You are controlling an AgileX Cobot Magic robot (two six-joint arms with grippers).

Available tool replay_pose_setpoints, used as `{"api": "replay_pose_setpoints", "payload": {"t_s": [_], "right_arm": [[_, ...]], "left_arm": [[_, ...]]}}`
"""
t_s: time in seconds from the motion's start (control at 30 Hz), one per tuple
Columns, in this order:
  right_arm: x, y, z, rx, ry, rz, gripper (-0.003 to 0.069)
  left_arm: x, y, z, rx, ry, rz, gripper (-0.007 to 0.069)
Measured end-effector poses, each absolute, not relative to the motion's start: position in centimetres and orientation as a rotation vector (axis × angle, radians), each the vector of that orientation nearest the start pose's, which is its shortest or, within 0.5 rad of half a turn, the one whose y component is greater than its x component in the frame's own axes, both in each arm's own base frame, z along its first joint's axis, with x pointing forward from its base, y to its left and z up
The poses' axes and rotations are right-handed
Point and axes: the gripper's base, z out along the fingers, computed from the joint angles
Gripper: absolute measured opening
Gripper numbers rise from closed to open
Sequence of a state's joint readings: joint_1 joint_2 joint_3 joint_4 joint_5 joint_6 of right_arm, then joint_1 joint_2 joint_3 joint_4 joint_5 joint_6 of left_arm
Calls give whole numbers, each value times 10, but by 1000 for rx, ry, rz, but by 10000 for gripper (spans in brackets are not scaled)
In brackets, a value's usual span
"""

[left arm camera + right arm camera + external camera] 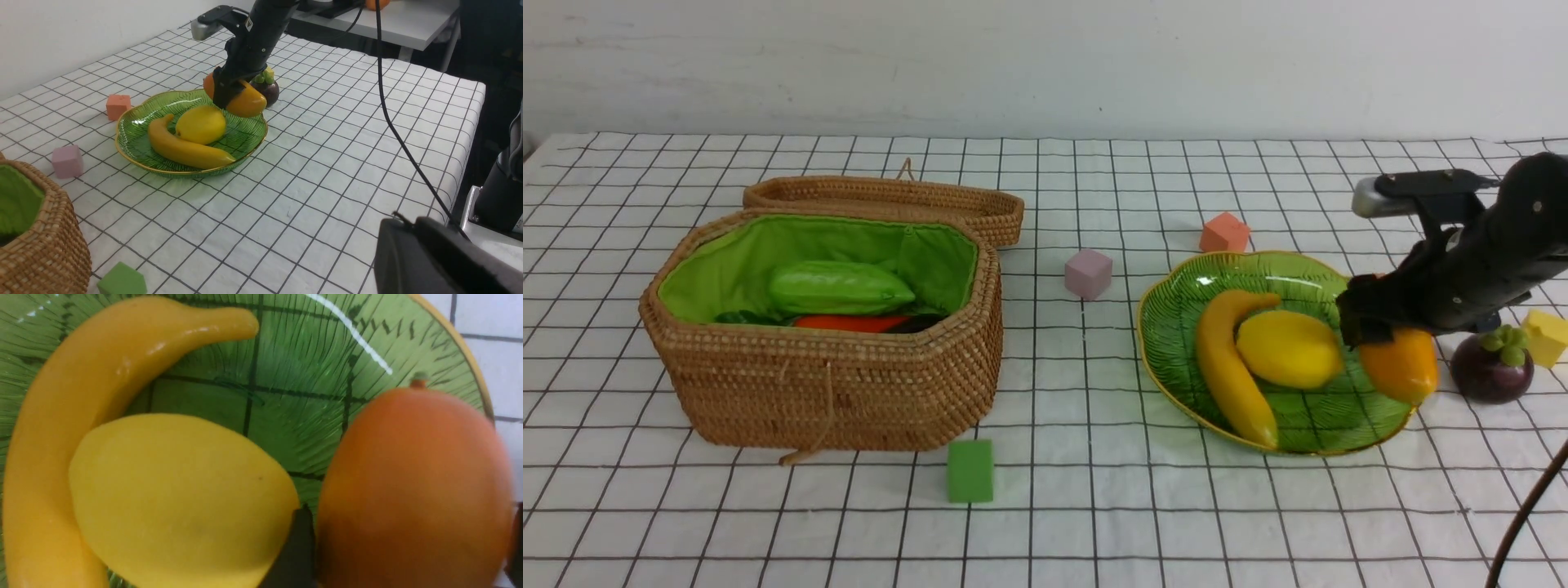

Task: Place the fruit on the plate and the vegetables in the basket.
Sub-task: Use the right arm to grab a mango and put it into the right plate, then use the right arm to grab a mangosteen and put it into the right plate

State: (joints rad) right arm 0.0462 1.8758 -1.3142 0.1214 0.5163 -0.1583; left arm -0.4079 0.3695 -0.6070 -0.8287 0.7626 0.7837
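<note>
Front view: 4 fruits [1289, 349], 1 plate [1168, 327], 4 cubes [970, 470].

Light is bright, even and diffuse, from above; shadows under the basket [825, 359] and plate [1176, 327] are faint and short. A white streak of glare crosses the plate's glass just beyond the right gripper [1372, 322], with small highlights on the banana [81, 396]. The right wrist view is soft: the mango [412, 490] between its jaws is smeared with blur at its edge. The front view is sharp.
</note>
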Motion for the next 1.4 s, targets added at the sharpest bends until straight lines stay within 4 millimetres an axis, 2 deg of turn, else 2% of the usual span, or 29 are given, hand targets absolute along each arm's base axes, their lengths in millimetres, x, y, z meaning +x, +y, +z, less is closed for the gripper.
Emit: {"api": "replay_pose_setpoints", "payload": {"t_s": [0.13,0.27,0.37,0.4,0.5,0.63,0.73,0.9,1.03,1.1,1.27,1.4], "right_arm": [[399,25,225,-137,2533,87,681],[389,22,251,-105,2505,97,649],[380,8,267,65,2510,117,601],[375,-5,271,173,2530,113,575],[368,-35,264,419,2588,84,544],[368,-62,243,570,2649,56,550],[375,-62,230,588,2658,93,582],[383,-61,219,576,2641,112,615],[389,-63,208,572,2637,106,616],[395,-64,194,573,2637,102,616],[402,-66,175,575,2632,98,615],[406,-66,169,558,2630,92,607]], "left_arm": [[34,-65,343,835,1637,-690,37],[34,-65,343,834,1637,-690,36],[34,-65,343,834,1637,-690,36],[34,-65,343,834,1637,-690,36],[34,-65,343,834,1637,-690,36],[34,-65,343,834,1637,-690,36],[34,-65,343,834,1637,-690,36],[34,-65,343,834,1637,-690,39],[34,-65,343,834,1637,-690,39],[34,-65,343,835,1637,-690,39],[34,-65,343,834,1637,-692,41],[34,-65,343,833,1637,-695,43]]}}
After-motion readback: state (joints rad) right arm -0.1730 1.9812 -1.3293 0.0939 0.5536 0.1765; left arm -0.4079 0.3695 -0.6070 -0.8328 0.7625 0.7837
